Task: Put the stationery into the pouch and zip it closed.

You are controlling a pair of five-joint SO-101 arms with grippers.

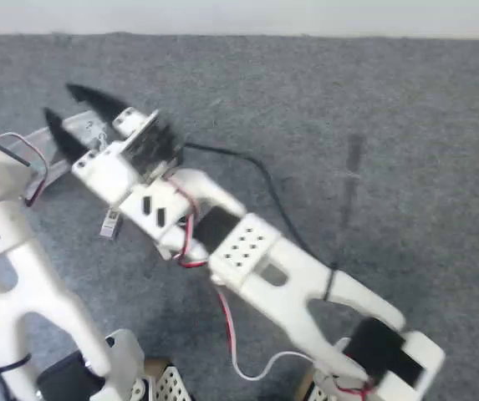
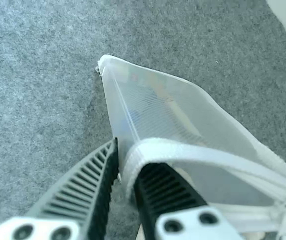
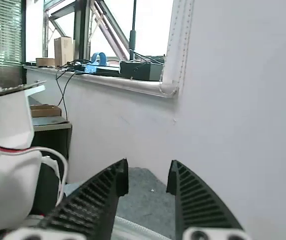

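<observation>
Table (image 1: pixel 389 125): grey, felt-like surface. Pouch (image 2: pixel 172 115): translucent mesh with a white zip rim, held up over the table's far-left part. My right claw (image 3: pixel 147 177): released, fingers apart, held over the pouch. My left claw (image 2: pixel 127 160): clenched on the pouch's zip rim, which sits between my fingers.

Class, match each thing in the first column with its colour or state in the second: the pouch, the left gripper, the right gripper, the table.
Column one:
1. pouch
2. left gripper
3. right gripper
4. table

Column two:
A. grey
B. jaws apart, nothing between them
C. translucent white
D. jaws shut on the pouch's zip edge

Pairs: 1-C, 2-D, 3-B, 4-A
</observation>
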